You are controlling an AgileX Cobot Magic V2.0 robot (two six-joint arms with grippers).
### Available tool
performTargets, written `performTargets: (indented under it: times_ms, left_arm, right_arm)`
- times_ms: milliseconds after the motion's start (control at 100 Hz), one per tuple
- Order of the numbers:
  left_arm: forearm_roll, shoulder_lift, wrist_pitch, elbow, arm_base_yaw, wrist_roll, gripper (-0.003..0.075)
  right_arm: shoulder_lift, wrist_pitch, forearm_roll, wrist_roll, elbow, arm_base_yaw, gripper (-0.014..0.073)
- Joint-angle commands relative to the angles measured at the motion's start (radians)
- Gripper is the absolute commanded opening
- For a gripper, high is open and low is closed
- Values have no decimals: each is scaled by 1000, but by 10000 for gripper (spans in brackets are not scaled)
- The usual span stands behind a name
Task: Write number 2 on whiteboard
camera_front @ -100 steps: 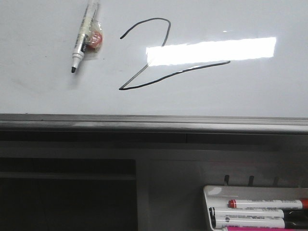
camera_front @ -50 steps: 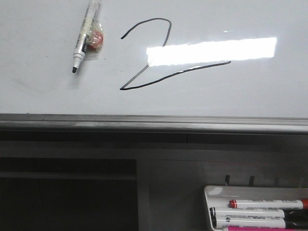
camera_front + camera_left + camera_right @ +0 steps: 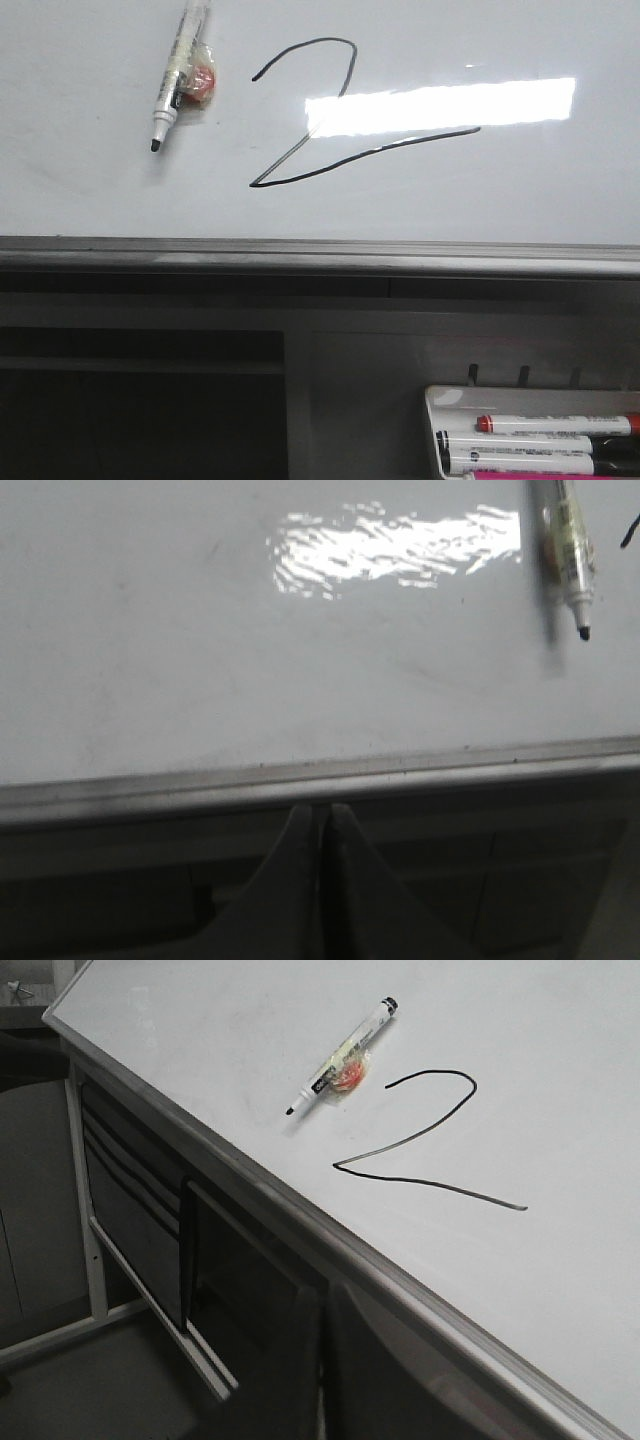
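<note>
Whiteboard (image 3: 90, 200) fills the upper front view; number 2 (image 3: 345, 120) fully drawn at its middle. Marker (image 3: 172, 80) lies uncapped just left of it. Both grippers, left (image 3: 321, 825) and right (image 3: 325, 1305), pinched together, empty. Task looks finished.

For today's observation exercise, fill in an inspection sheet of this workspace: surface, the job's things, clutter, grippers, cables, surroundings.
Surface: whiteboard, glossy, with a bright light reflection.
Job's things: number 2 drawn in black; uncapped marker lying on the board beside it, left of it in the front view.
Clutter: small red-and-clear wrapper against the marker.
Grippers: left gripper shut, empty; right gripper shut, empty; both off the board.
Cables: nothing seen.
Surroundings: marker tray with several markers, below the board.
</note>
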Motion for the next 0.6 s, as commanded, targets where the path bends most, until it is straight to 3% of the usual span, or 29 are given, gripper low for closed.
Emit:
performTargets:
  times_ms: [0,70,590]
  left_arm:
    - [-27,-25,6,12,1,-25,-20]
    - [-83,-25,64,12,1,-25,-20]
    - [-83,-25,59,12,1,-27,-20]
  right_arm:
    - [11,-64,20,1,-27,-8,-71]
    - [11,-64,20,1,-27,-8,-71]
    - [11,-64,20,1,-27,-8,-71]
